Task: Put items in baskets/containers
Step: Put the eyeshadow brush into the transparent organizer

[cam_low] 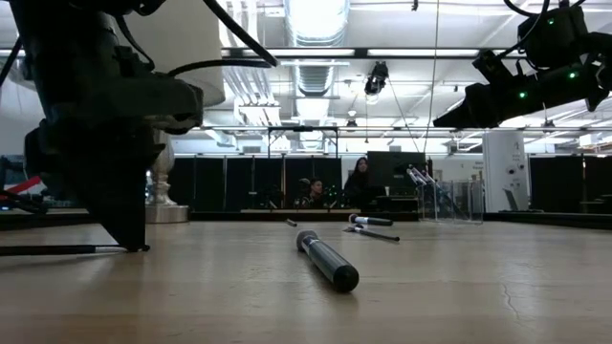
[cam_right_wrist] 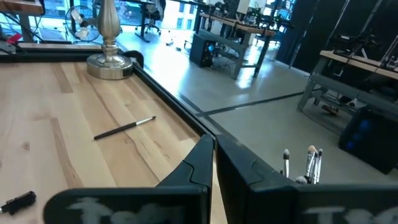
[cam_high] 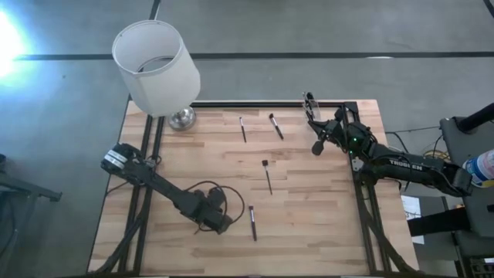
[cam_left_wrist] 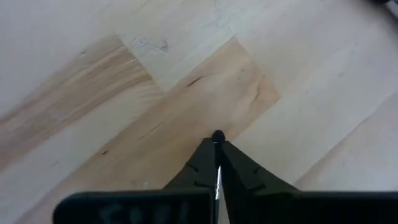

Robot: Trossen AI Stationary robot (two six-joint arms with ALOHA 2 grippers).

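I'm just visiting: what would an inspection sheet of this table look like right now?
Surface: wooden table, bare wood, no spills seen.
Job's things: four brushes loose on the wood; clear cup at the far edge, right side, holds several more.
Clutter: lamp with white shade, far left corner.
Hands: left hand closed, down at the wood, gripping a brush; right hand closed, raised near the cup.
Cables: black cable looped over the left arm.
Surroundings: people seated beyond the table.
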